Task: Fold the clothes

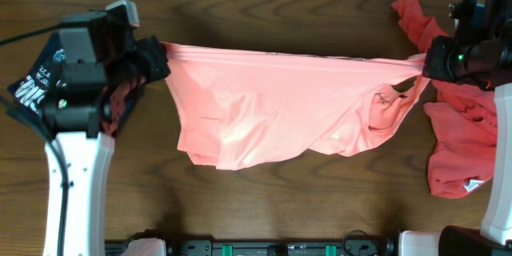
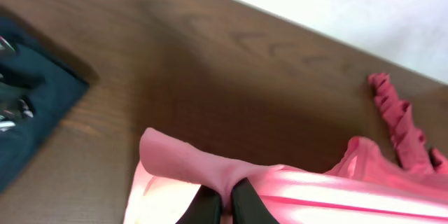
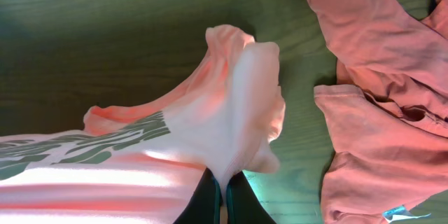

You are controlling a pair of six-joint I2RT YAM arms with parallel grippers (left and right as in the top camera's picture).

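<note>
We grip shirt [image 1: 272,104] by both ends: left gripper [image 1: 162,50], right gripper [image 1: 422,64] clamped on cloth. Stretched taut near table [image 1: 280,208] far edge, likely flattening for fold. Red pile [image 1: 456,144] at right edge.

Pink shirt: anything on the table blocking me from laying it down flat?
Nothing visible on the table under the pink shirt. Red clothes lie close beside the right claw, a navy printed garment beside the left claw; both could catch the shirt's ends.
</note>
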